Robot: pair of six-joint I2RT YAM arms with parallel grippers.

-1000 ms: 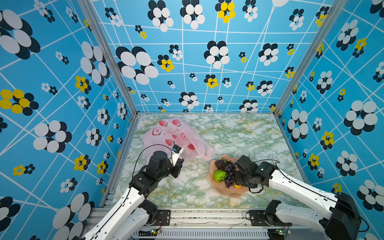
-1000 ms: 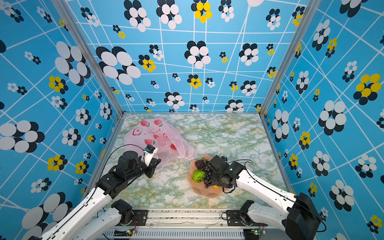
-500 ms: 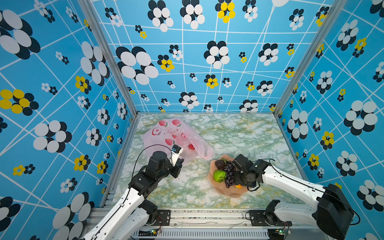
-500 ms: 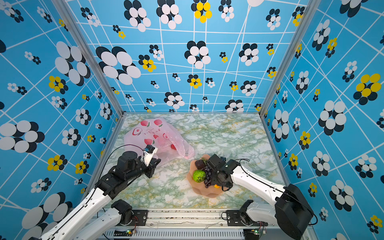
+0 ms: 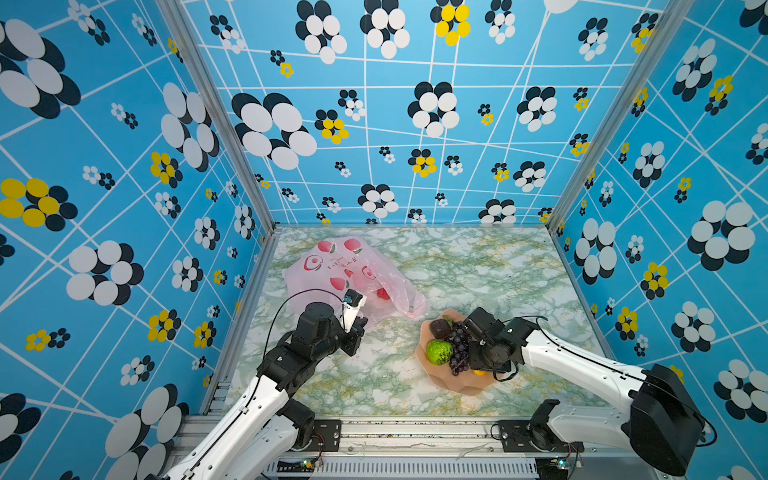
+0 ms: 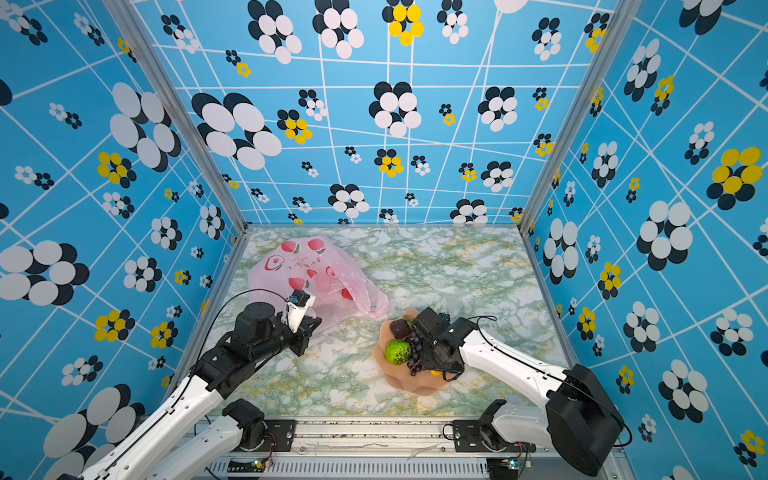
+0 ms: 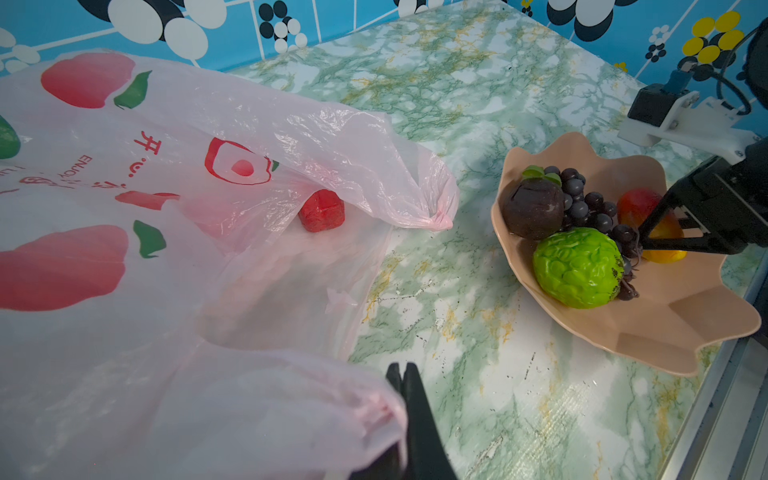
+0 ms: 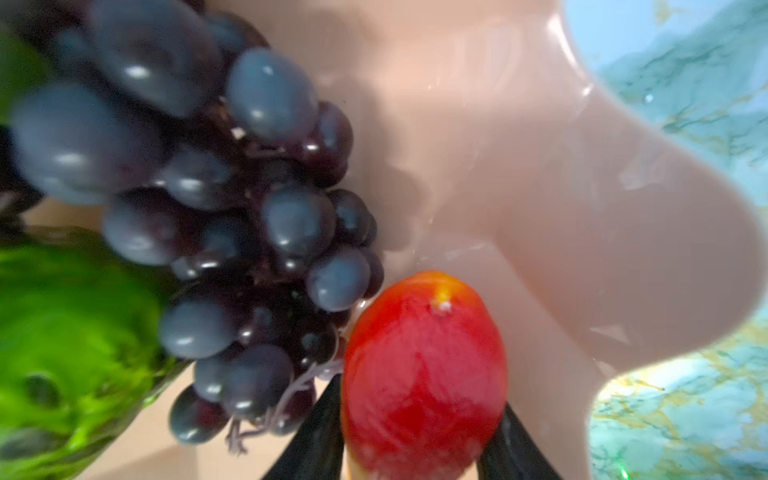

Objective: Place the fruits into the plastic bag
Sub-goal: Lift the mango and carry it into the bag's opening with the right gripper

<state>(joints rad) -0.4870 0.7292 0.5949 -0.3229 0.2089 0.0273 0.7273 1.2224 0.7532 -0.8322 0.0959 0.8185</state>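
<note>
Pink crinkly plastic fills the back-left part of the marbled green surface (image 5: 478,270). That's the bag (image 5: 332,270), slumped flat-ish with red fruit prints on it and its mouth gaping toward the front. The left claw (image 7: 401,374) is pinched fully closed on the bag's near lip. The film is bunched right at the fingers (image 7: 411,399), and that edge is lifted off the surface. One red strawberry (image 7: 322,210) sits inside, just under the upper flap, and it shows through the film in both top views. Everything else is in the peach scalloped bowl (image 5: 469,388), which stands near the bag's mouth but clear of it, front and a bit right of centre. The brown fruit (image 7: 532,208) is at the bowl's back, and the bumpy green fruit (image 7: 577,266) sits just in front of it, touching. The grapes (image 7: 590,203) are draped along beside both. The right claw (image 8: 419,432) reaches down into the bowl, clamped on the red-orange mango (image 8: 424,353) with a black finger tight against each side. The mango lies right next to the grapes, on the side away from the green fruit. I can't tell whether it has left the bowl floor, since the wrist view is too close and blurry.
</note>
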